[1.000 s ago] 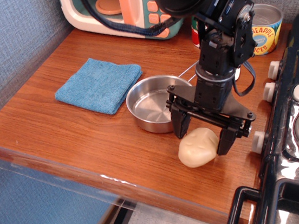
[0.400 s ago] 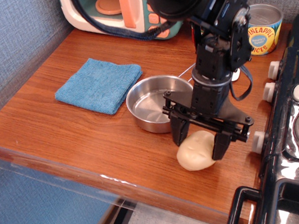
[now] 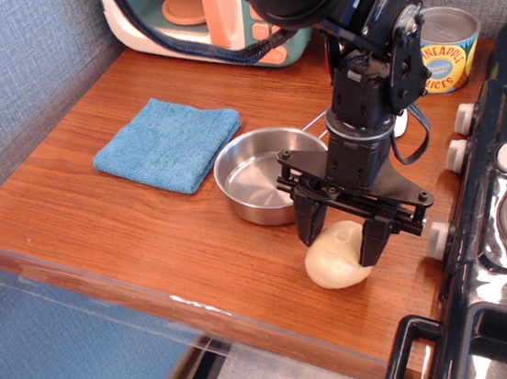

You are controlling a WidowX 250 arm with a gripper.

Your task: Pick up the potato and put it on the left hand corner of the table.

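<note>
The potato [image 3: 336,257] sits on the table [image 3: 139,236] near the front edge, just in front of the steel pan [image 3: 261,177] and left of the stove [image 3: 504,233]. Its right side is partly hidden behind the gripper [image 3: 341,241], whose two black fingers stand on either side of it; whether they're pressing the skin is hard to tell. The arm comes straight down from above, wrist vertical. Plenty of bare wood runs left along the front, past the blue cloth [image 3: 168,143]. A can [image 3: 443,49] and toy microwave [image 3: 204,11] stand at the back, the microwave cut off by the frame top.
</note>
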